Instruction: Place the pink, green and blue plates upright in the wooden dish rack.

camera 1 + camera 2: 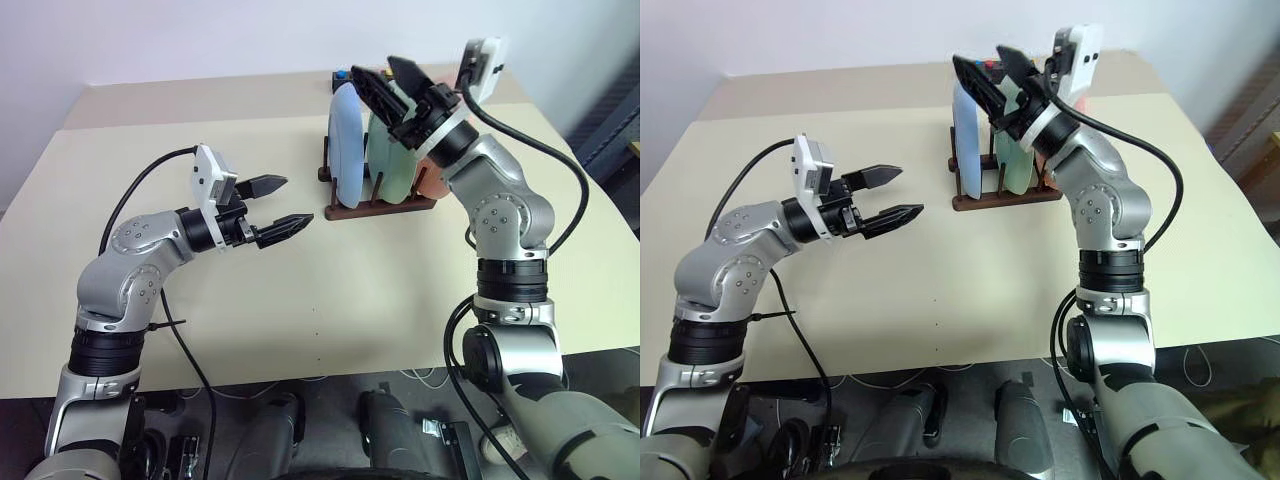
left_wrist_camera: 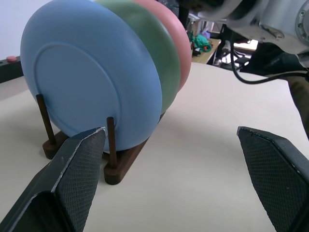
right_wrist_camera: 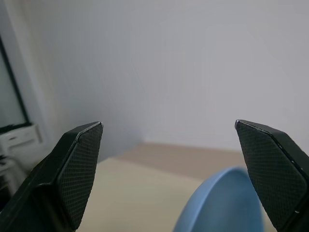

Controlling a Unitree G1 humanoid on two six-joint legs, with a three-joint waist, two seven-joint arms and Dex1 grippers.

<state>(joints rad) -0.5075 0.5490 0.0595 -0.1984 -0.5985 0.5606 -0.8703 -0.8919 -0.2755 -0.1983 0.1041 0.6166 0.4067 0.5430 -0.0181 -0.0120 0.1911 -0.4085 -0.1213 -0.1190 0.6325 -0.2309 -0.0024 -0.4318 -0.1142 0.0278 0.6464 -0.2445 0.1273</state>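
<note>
All three plates stand upright in the wooden dish rack (image 1: pixel 381 208) at the far middle of the table. The blue plate (image 1: pixel 346 142) is the leftmost, the green plate (image 1: pixel 386 158) is to the right of it, and a sliver of the pink plate (image 1: pixel 433 181) peeks out past my right arm. My right gripper (image 1: pixel 383 70) hangs open above the tops of the plates, holding nothing. To the left of the rack, my left gripper (image 1: pixel 279 207) is open and empty, level with the table and pointing at the blue plate (image 2: pixel 91 77).
A black box with coloured buttons (image 1: pixel 343 76) sits just behind the rack. The beige table (image 1: pixel 300 300) stretches wide in front of the rack. Cables trail from both wrists.
</note>
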